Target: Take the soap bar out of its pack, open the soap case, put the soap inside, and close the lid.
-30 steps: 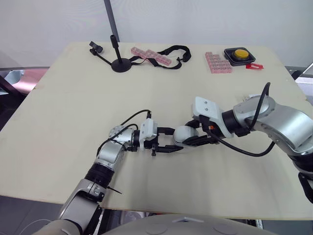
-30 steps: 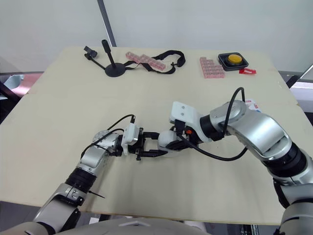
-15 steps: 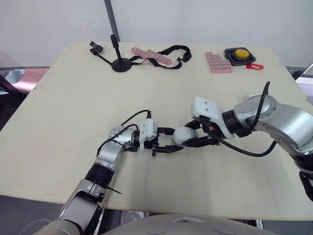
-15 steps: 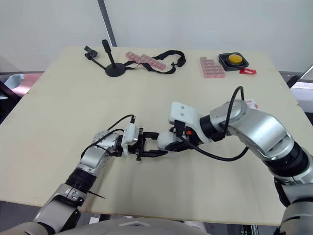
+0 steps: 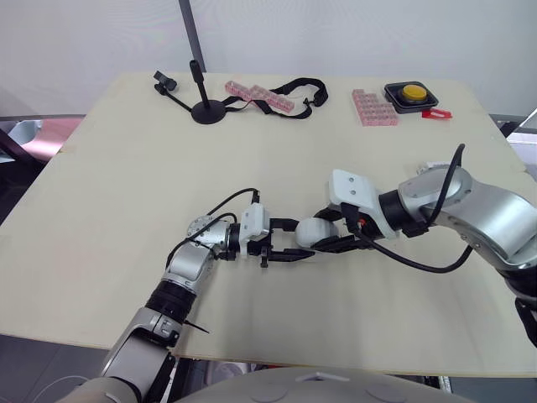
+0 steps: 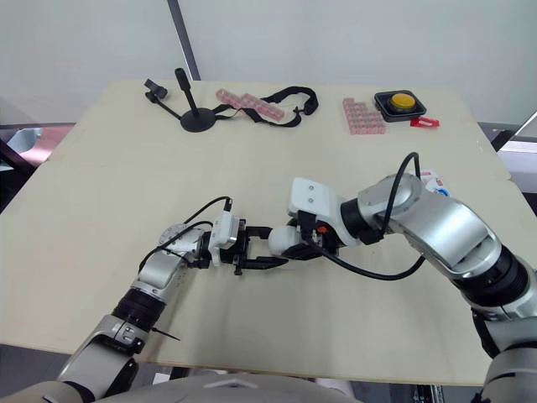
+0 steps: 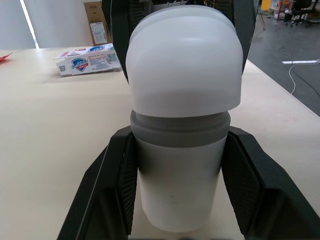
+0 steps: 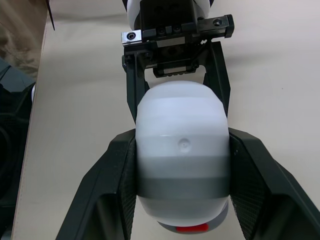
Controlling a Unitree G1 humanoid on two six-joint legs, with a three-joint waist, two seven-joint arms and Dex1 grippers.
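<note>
The white soap case [image 5: 312, 232], with a domed lid and a grey band, lies mid-table between both grippers. My left gripper [image 5: 292, 243] is shut on one end of it, its black fingers [image 7: 112, 185] pressed against the case [image 7: 181, 150] on both sides. From the opposite side my right gripper [image 5: 334, 240] is shut on the lid end, its fingers [image 8: 112, 185] clamping the case [image 8: 182, 150]. The lid sits down on the case. The soap pack [image 6: 430, 179], a white and blue box, lies near the table's right edge, also seen as the pack [image 7: 87, 59] in the left wrist view.
Along the far edge stand a black stand [image 5: 204, 105], pink boxes [image 5: 258, 95] with a black strap [image 5: 298, 86], pink blocks [image 5: 373, 107], a yellow button [image 5: 411, 93] and a red piece [image 5: 436, 113]. Bare table [image 5: 126, 193] lies around the grippers.
My right gripper and the case have edged slightly toward the left gripper. Both grips are unchanged.
</note>
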